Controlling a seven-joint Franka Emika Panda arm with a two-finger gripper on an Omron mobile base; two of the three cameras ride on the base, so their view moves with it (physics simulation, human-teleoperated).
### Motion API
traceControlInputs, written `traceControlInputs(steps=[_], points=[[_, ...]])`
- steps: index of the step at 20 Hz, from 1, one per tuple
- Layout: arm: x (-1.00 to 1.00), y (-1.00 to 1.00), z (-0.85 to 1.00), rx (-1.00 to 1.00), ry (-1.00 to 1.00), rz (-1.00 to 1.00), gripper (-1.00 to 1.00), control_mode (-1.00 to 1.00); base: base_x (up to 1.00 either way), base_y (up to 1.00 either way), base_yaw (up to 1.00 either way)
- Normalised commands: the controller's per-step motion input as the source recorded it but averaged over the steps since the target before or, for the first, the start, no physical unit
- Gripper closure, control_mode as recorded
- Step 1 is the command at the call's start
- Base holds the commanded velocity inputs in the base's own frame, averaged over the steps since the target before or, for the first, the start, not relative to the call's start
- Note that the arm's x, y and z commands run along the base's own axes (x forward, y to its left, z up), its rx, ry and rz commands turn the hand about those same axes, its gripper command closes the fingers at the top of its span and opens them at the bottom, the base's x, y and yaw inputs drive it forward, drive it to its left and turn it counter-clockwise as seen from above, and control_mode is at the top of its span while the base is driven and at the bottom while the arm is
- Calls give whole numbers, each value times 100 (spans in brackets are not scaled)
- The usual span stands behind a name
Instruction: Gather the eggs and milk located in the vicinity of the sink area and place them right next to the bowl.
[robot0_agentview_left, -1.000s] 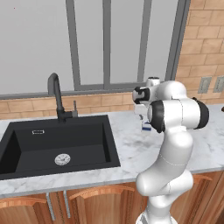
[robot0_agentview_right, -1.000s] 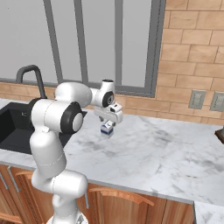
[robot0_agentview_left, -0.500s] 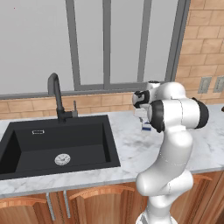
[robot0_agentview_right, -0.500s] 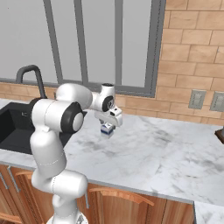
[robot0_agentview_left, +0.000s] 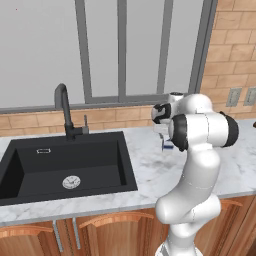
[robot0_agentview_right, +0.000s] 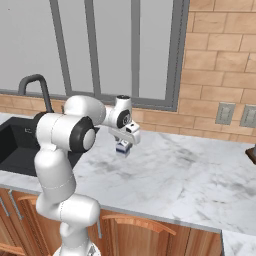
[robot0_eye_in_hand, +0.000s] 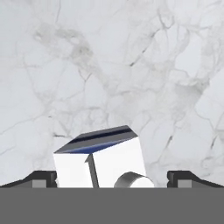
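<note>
The marble bench (robot0_agentview_right: 190, 170) runs the width of the scene below a wide window (robot0_agentview_left: 120, 50) and a brick wall (robot0_agentview_right: 210, 60), with wooden cabinet doors (robot0_agentview_left: 110, 232) under its near edge. At its left end sits the sink (robot0_agentview_left: 65, 165), a black rectangular basin with a round silver drain (robot0_agentview_left: 71, 182) and a tall black curved faucet (robot0_agentview_left: 64, 112) on its far rim. Two pale outlets (robot0_agentview_right: 225, 113) are set in the brick to the right.

The white arm (robot0_agentview_left: 197, 165) rises from the near side and bends over the bench just right of the sink. Its hand points down at the marble, and the fingers (robot0_eye_in_hand: 112, 180) stand spread as wide as they go, one tip (robot0_eye_in_hand: 37, 180) at each lower corner of the hand view. They hold nothing and touch nothing that can be seen.

The milk (robot0_eye_in_hand: 100, 159) stands on the bench between and below the spread fingers, with clear marble on either side of it. It is a small white carton with a dark blue top edge and a round pale cap on the face nearest the camera. In the right base view the carton (robot0_agentview_right: 122, 148) appears just under the hand, upright, its long axis vertical. In the left base view a bit of blue and white (robot0_agentview_left: 167, 146) shows beside the arm's elbow, right of the sink.
</note>
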Motion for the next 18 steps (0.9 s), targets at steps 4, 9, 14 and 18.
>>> traceControlInputs(steps=[4, 9, 14, 18], points=[[0, 0, 0, 0, 0, 0, 100, -100, 0, 0, 0], [-2, 0, 0, 0, 0, 0, 100, -100, 0, 0, 0], [-48, 4, 22, 0, -5, 1, 100, -100, 0, 0, 0], [-97, 34, 94, 0, -20, 5, 100, -100, 0, 0, 0]])
